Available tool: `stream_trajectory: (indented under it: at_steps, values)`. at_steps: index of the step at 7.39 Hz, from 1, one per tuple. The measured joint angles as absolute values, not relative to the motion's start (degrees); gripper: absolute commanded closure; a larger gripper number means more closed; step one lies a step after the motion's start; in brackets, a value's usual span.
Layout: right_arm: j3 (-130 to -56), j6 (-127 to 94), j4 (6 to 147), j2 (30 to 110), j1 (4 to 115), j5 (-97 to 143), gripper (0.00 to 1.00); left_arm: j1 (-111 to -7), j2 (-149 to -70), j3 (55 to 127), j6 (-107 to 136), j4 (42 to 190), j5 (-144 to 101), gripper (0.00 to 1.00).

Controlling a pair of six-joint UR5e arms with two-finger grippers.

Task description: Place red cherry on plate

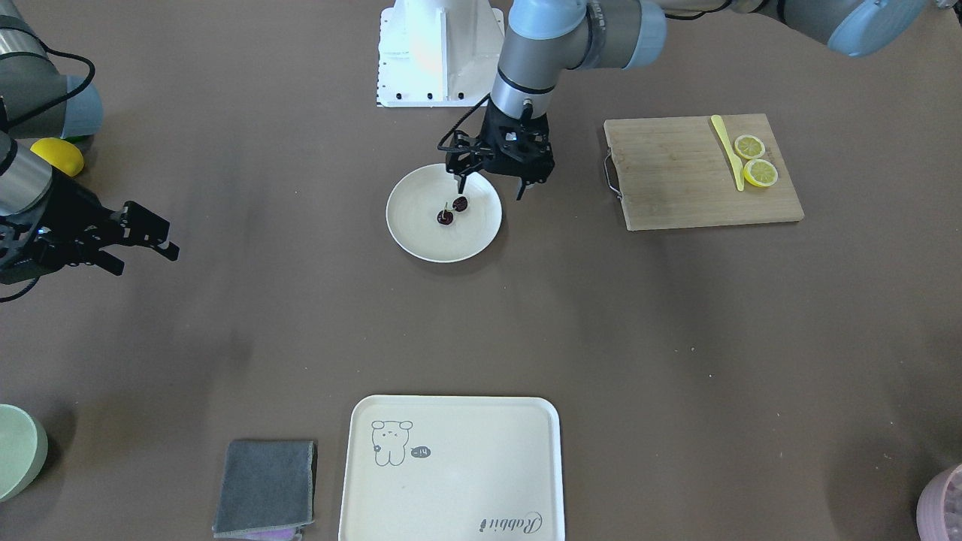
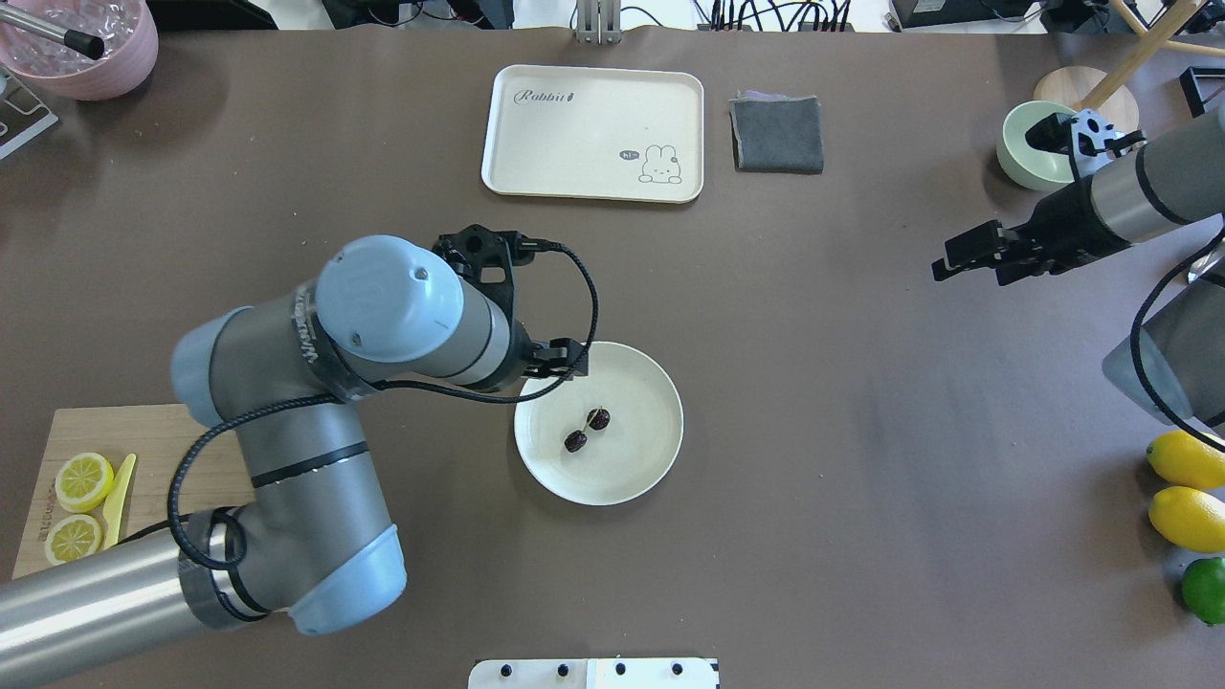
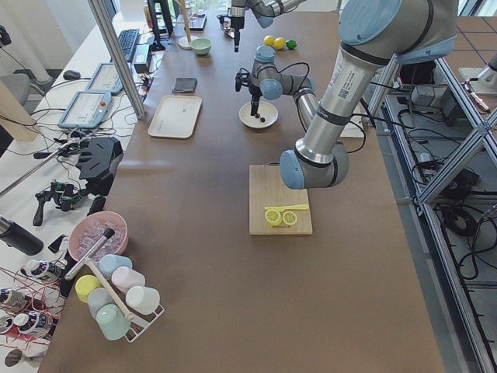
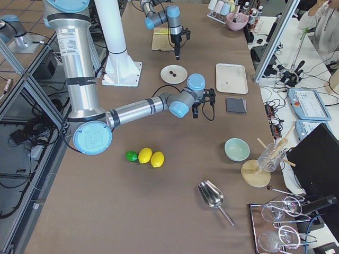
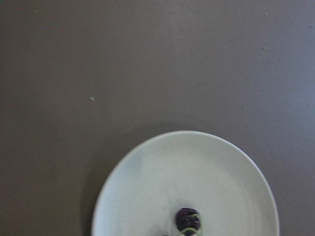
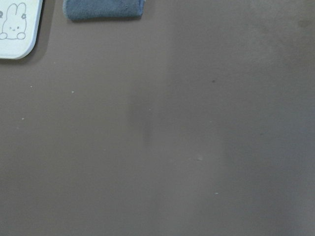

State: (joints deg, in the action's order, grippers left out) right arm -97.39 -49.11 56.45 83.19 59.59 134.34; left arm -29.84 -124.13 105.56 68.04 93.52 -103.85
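Note:
The red cherry (image 1: 452, 211), two tiny dark fruits on one green stem, lies near the middle of the round cream plate (image 1: 421, 234). The overhead view shows the cherry (image 2: 587, 432) resting free on the plate (image 2: 634, 461). My left gripper (image 1: 490, 188) hangs open well above the plate's rim on the cutting-board side, with nothing between its fingers. The left wrist view looks down on the plate (image 5: 162, 177), with one cherry (image 5: 188, 220) at the bottom edge. My right gripper (image 1: 149, 261) hovers open and empty far off to the side, over bare table.
A wooden cutting board (image 1: 676, 188) holds two lemon slices and a yellow knife. A cream rabbit tray (image 1: 451, 481) and a grey cloth (image 1: 267, 487) lie at the operators' edge. A green bowl (image 1: 15, 451), whole lemons (image 2: 1187, 517) and a pink bowl (image 2: 81, 48) sit at the margins.

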Motion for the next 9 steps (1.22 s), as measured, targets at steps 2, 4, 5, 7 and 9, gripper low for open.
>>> stream_trajectory:
  at_steps: [2, 4, 5, 7, 9]
  values:
    - [-97.08, -37.03, 59.20, 86.56, 66.96, 135.95, 0.00, -40.70, -116.70, 107.94, 49.70, 89.55, -110.86, 0.03]
    - [-96.37, -24.38, 65.79, 88.29, 75.58, 136.36, 0.00, -53.99, -106.68, 108.32, 28.00, 89.30, -118.29, 0.03]
    - [-95.70, -17.04, 69.42, 89.13, 80.12, 136.63, 0.00, -59.64, -102.00, 107.82, 18.71, 89.48, -120.24, 0.03]
    - [-94.72, -8.13, 73.43, 91.01, 86.00, 137.36, 0.00, -68.97, -95.74, 105.55, 7.43, 89.19, -125.06, 0.03]
    - [-93.49, -1.56, 74.20, 93.60, 91.01, 138.93, 0.00, -77.02, -93.62, 101.79, 0.04, 88.88, -129.78, 0.03]
